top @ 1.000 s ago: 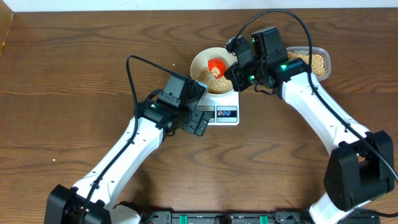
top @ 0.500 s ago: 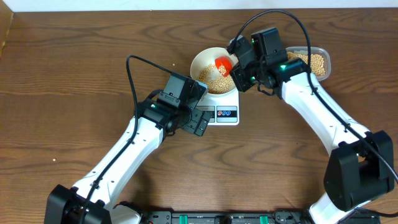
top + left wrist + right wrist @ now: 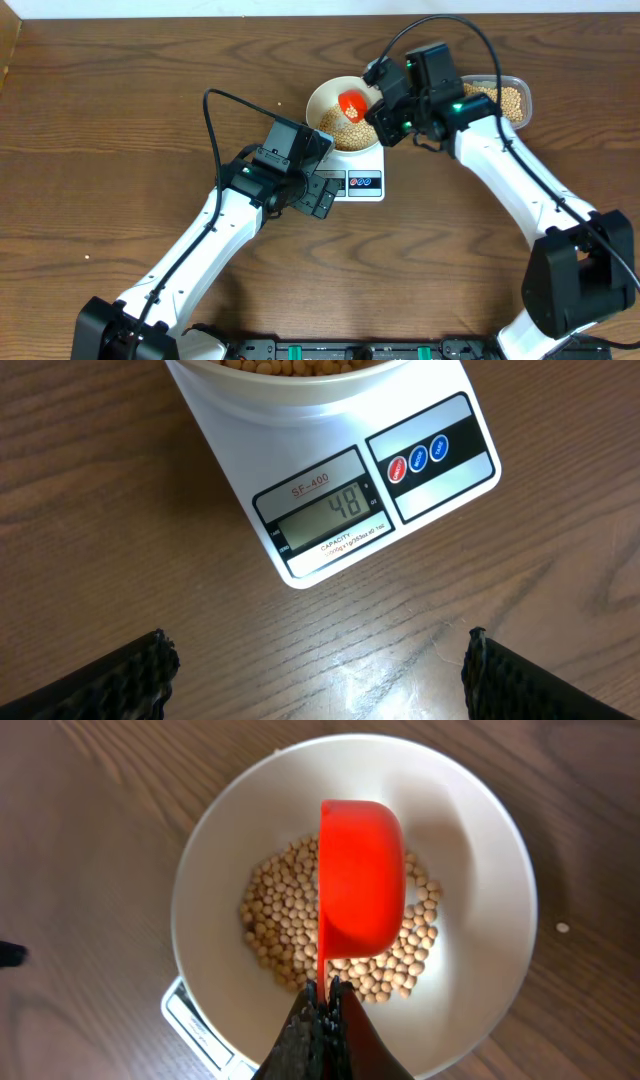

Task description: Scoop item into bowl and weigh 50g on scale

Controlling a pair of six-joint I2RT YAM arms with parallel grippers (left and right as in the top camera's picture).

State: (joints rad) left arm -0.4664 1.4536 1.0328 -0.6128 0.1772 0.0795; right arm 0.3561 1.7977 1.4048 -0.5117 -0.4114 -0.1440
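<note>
Grips a red scoop [image 3: 360, 870] by its handle, tight in the right gripper [image 3: 322, 1005], over beans [image 3: 280, 920] in the bowl [image 3: 470, 850]. Sits the bowl on the scale [image 3: 330, 510] near the worktop's [image 3: 120, 150] far edge. Holds the left gripper [image 3: 320, 670] wide apart, empty, beside the scale.

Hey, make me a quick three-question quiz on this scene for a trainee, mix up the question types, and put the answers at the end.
1. True or false: the bowl sits on the scale.
2. The scale's display reads: A) 48 B) 50 C) 84
3. Which gripper holds the red scoop over the beans in the bowl?

Key
1. True.
2. A.
3. The right gripper, shut on the scoop's handle.
</note>
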